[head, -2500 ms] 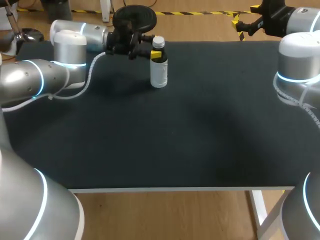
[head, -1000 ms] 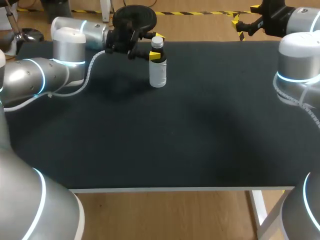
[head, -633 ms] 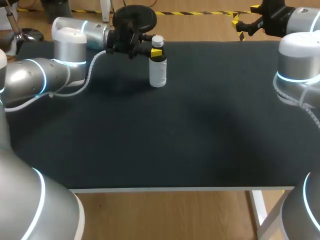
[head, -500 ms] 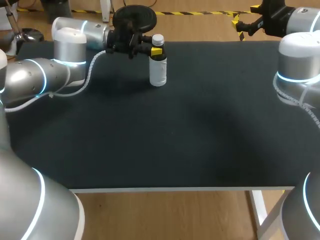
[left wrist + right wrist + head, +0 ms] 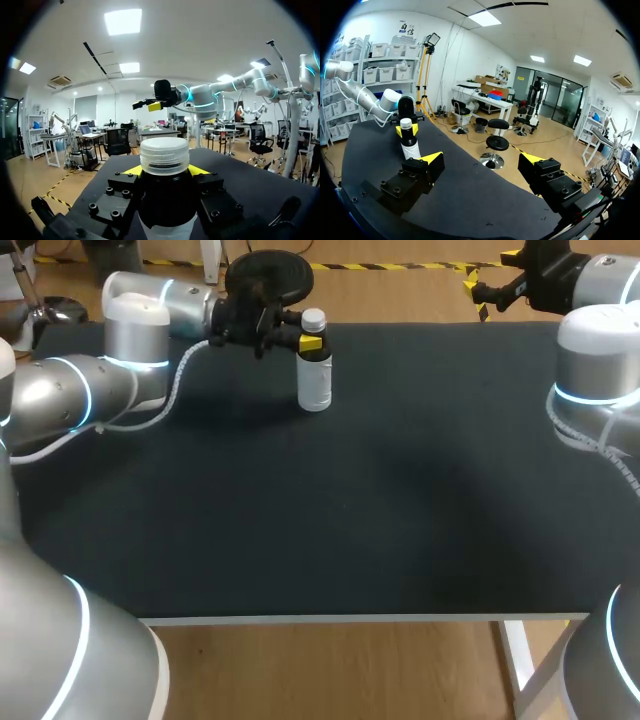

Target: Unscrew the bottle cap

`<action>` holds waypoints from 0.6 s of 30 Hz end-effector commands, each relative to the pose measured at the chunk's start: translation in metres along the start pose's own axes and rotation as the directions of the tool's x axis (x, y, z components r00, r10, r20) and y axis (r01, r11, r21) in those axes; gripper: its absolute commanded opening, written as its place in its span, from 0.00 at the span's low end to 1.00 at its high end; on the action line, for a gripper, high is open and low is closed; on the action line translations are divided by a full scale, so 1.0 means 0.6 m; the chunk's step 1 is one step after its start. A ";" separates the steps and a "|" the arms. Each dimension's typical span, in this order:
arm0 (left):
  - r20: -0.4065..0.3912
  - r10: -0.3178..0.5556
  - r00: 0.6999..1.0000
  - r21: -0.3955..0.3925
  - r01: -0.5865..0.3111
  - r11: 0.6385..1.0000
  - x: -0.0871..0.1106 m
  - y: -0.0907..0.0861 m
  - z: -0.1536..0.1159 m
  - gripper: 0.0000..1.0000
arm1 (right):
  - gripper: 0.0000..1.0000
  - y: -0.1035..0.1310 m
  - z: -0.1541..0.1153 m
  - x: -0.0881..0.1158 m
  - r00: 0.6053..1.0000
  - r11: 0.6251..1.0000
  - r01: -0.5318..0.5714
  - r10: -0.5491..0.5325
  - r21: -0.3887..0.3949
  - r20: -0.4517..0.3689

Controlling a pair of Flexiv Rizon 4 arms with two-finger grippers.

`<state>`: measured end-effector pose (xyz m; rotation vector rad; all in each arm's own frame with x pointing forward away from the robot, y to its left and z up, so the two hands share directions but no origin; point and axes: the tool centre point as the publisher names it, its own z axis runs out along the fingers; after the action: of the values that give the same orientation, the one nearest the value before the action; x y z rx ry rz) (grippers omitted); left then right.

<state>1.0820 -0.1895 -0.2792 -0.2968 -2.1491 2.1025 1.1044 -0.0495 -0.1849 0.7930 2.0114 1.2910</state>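
While the cap (image 5: 314, 319) is still screwed on, step: looks like the bracing stage to me, holding the bottle so the cap can be twisted.
Bottle (image 5: 315, 380): standing upright on the far side of the surface (image 5: 350, 520), left of the middle.
Left claw (image 5: 164, 171): pinching the bottle's dark neck from both sides, just under the cap, which pokes up above the yellow tips.
Right claw (image 5: 481, 160): spread wide with nothing in it, well apart from the bottle, past the surface's far right edge.
Next move: my guess is the right claw needs to come across, line up over the cap and close on it before any turning.
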 end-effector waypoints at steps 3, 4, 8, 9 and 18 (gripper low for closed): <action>-0.016 0.006 1.000 0.006 -0.006 1.000 -0.007 0.007 -0.003 0.00 | 1.00 0.001 0.000 0.000 1.000 1.000 0.000 0.000 0.003 0.000; -0.016 0.006 1.000 0.006 -0.005 1.000 -0.007 0.007 -0.004 0.00 | 1.00 0.001 0.000 0.000 1.000 1.000 0.000 0.000 0.003 0.000; -0.012 0.000 1.000 0.008 0.000 1.000 -0.008 0.006 -0.005 0.00 | 1.00 0.001 0.000 0.000 1.000 1.000 0.000 0.000 0.003 0.000; -0.011 -0.001 1.000 0.009 0.001 1.000 -0.008 0.006 -0.005 0.00 | 1.00 0.001 0.000 0.000 1.000 1.000 0.000 0.000 0.003 0.000; -0.009 -0.004 1.000 0.010 0.004 1.000 -0.008 0.006 -0.006 0.00 | 1.00 0.001 0.000 0.000 1.000 1.000 0.000 0.000 0.003 0.000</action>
<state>1.0823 -0.1867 -0.2800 -0.2896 -2.1450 2.1072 1.1044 -0.0496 -0.1849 0.7930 2.0114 1.2910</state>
